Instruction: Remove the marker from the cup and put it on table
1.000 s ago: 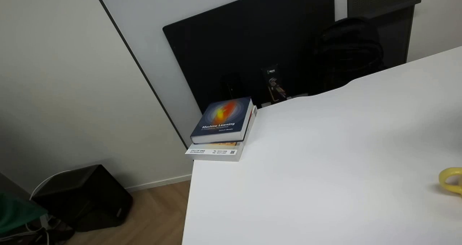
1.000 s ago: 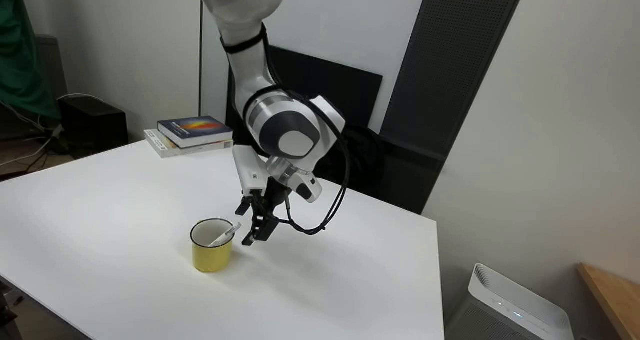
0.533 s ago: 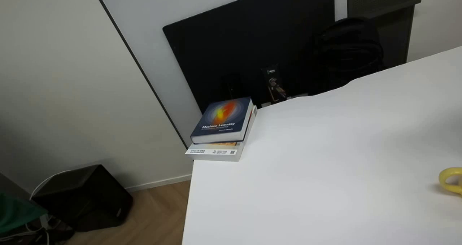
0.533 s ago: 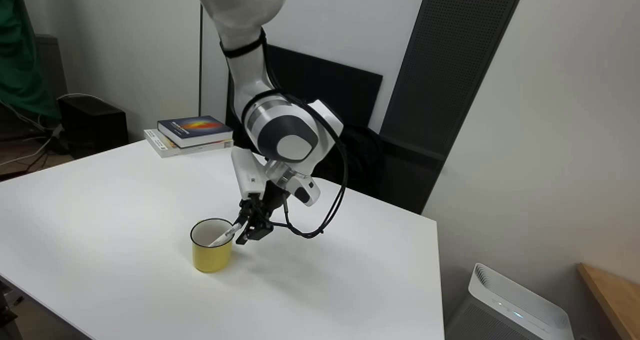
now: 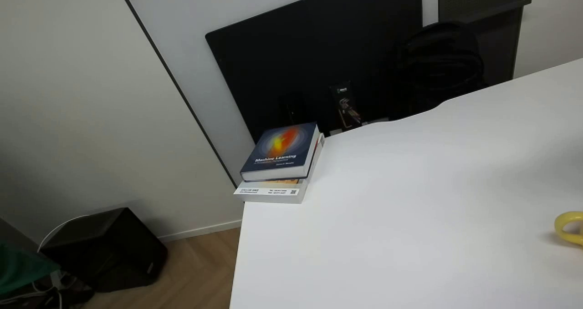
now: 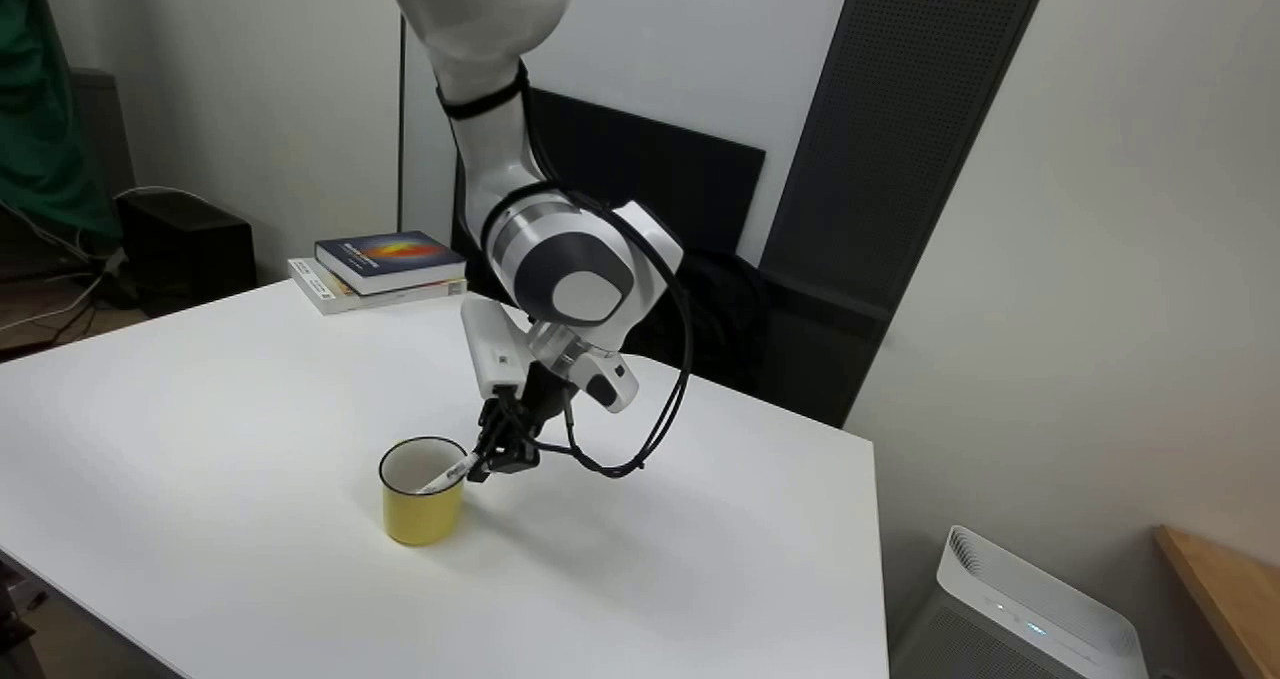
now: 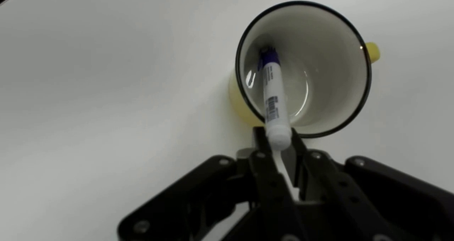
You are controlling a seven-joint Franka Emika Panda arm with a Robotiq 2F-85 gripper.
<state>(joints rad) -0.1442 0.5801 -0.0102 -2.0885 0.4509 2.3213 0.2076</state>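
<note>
Jaws, apart a second ago, now tight on the marker [image 7: 275,95], still aslant in the cup [image 6: 421,520].

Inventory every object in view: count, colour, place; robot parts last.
Smooth tabletop: 1, white, all views
Round black-rimmed cup: 1, yellow, on tabletop
Cylindrical marker: 1, white with purple end, tilted, partly inside cup
Rectangular books: 2, navy atop white, tabletop corner
Flat panel: 1, black, behind tabletop
Rounded bag: 1, black, behind tabletop
Printed box: 1, black, behind tabletop
Perforated panel: 1, charcoal, behind bag
Boxy unit: 1, black, on floor
Draped cloth: 1, green, near unit
Thin cables: several, white, near cloth
Vented appliance: 1, white, beside tabletop
Wooden slab: 1, brown, near appliance
Jointed cabled arm: 1, white, above tabletop
Two-fingered gripper: 1, black, closed on marker's end
</note>
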